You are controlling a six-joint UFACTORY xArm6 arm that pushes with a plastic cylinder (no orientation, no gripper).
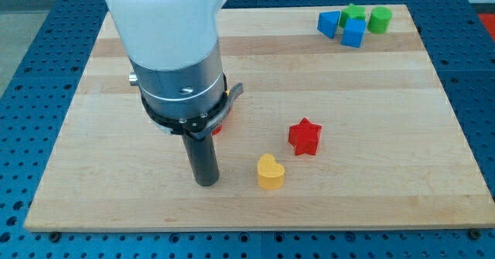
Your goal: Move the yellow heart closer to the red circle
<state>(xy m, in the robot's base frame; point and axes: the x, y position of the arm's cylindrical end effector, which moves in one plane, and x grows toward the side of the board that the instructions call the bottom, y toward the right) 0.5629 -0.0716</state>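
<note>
The yellow heart (270, 172) lies on the wooden board (348, 97) near the view's bottom centre. My tip (206, 182) rests on the board to the heart's left, a short gap apart. A small red sliver (219, 127) shows just behind the rod, under the arm's collar; most of that red block is hidden, so I cannot make out its shape. A red star (305, 136) sits up and to the right of the heart.
At the view's top right stands a cluster: a blue triangle-like block (329, 24), a blue block (354, 33), a green star-like block (353, 12) and a green cylinder (380, 19). The arm's large body (166, 42) covers the board's upper left.
</note>
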